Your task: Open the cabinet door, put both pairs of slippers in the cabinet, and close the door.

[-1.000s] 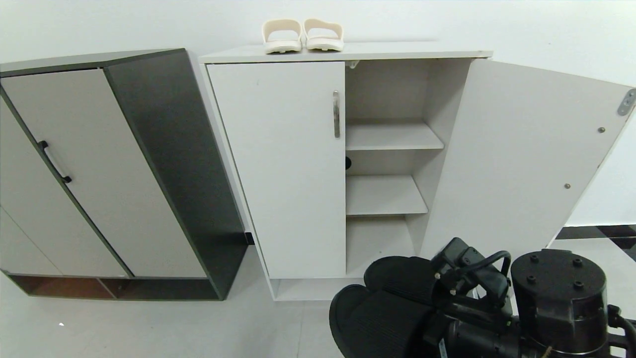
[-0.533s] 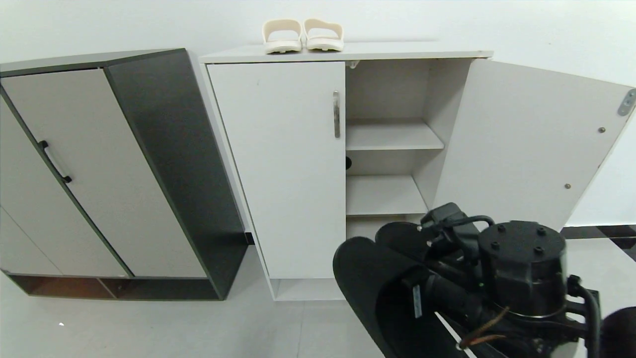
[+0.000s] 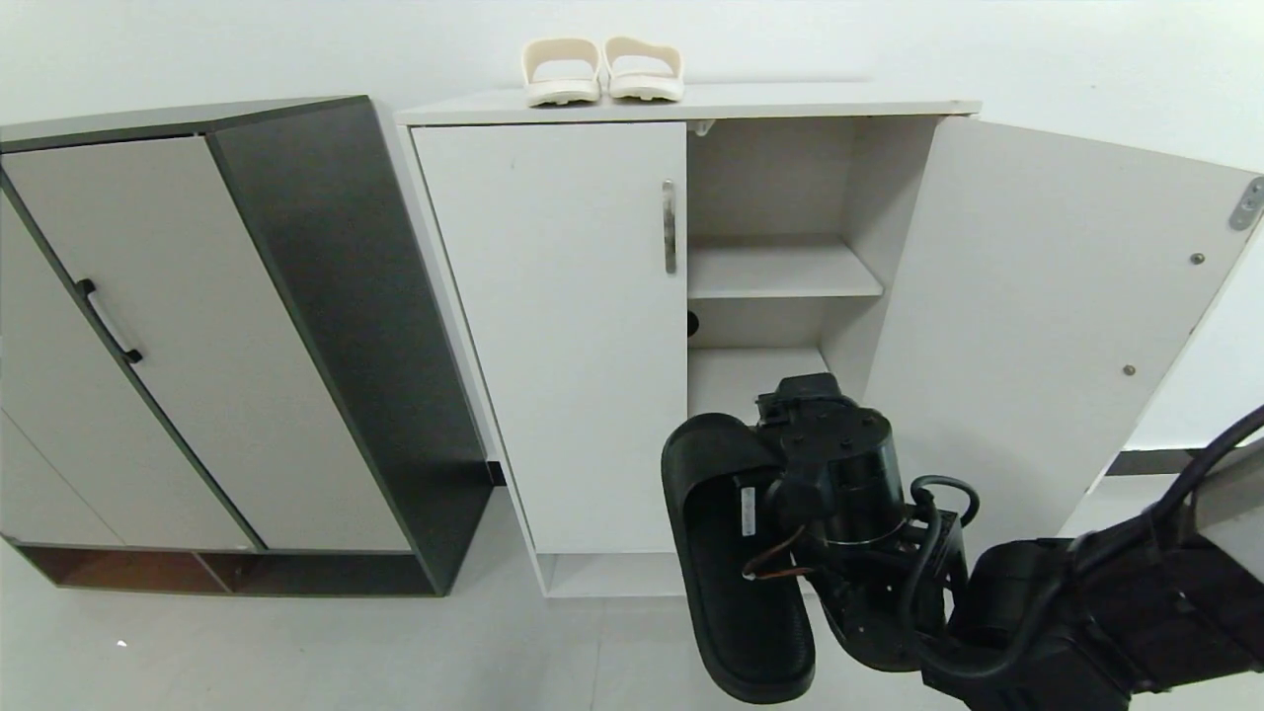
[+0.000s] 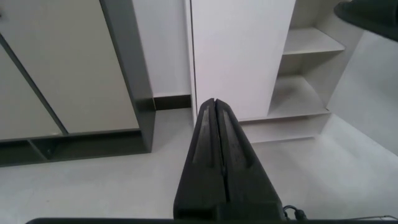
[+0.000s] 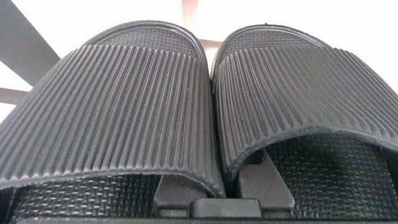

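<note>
**A:** From the head camera, what to note first?

**B:** A white wooden two-door cabinet [image 3: 553, 336] against the far wall. Left door closed, with a metal bar handle [image 3: 669, 227] at its right edge. Right door [image 3: 1037, 296] swung wide open to the right. Inside the open half, an upper shelf [image 3: 780, 272] and a middle shelf [image 3: 726, 380]. On the top board, left of centre, a pair of cream open-toe slippers [image 3: 602, 71], side by side and touching. Just left of all that, a dark grey cabinet [image 3: 326, 326] with pale doors.

**A:** And the other pair?

**B:** Black ribbed rubber slippers [image 3: 736, 573], held up off the grey floor [image 3: 296, 652], near side of the open compartment, level with its lower part. Outside the cabinet, not on any shelf. Hanging steeply, heel end nearest and lowest.

**A:** Over to the left wrist camera?

**B:** Left gripper [image 4: 216, 143] with fingers pressed flat together, nothing between them. Hovering above the floor, near side of the two cabinets. Beyond it, the closed left door and the open shelves. Edge of a black slipper far off to the right.

**A:** Right wrist camera?

**B:** Right gripper [image 5: 219, 190] clenched on the black pair. One finger [image 5: 171, 191] tucked under each ribbed strap, the slippers' inner walls pinched between the two. Both slippers side by side, touching along their inner edges, toes pointing away toward the cabinet.
</note>
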Controlling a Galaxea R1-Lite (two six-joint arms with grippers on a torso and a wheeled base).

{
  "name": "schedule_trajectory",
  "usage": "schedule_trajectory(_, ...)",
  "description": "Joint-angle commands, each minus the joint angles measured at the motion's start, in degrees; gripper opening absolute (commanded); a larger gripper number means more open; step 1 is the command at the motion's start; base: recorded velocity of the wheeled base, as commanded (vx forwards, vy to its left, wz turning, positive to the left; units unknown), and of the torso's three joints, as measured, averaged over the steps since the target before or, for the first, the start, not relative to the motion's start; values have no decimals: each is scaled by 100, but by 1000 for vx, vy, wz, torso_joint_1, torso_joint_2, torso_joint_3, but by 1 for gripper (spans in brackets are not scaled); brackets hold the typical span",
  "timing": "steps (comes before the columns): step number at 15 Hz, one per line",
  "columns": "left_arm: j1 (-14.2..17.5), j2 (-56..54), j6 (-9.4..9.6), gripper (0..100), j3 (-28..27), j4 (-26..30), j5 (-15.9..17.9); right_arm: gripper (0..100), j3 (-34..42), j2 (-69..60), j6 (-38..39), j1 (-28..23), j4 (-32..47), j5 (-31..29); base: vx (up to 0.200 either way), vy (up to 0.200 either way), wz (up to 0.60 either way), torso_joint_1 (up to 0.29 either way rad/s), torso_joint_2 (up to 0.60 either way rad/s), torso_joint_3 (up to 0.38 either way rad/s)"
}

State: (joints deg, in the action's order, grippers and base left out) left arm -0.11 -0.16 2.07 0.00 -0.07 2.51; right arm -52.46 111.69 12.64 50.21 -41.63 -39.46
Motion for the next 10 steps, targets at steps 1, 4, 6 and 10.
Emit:
schedule_trajectory(1, 2, 16, -5, 0, 0, -1, -5, 0, -37, 222, 1, -29, -3, 0, 0, -200, 0, -2, 2, 2)
schedule_trajectory(4, 2, 16, 4, 0, 0, -1, -5, 0, -142, 389, 72, -82, -12, 0, 0, -200, 0, 6, 2, 1)
schedule_trajectory(6, 2, 16, -5, 0, 0, -1, -5, 0, -344, 582, 89, -126, -12, -9, 0, -100, 0, 4, 4, -1)
schedule_trajectory(10, 2, 16, -5, 0, 0, -1, -5, 0, -415, 758, 98, -135, -91, -27, 0, 0, 0, 0, 0, 0)
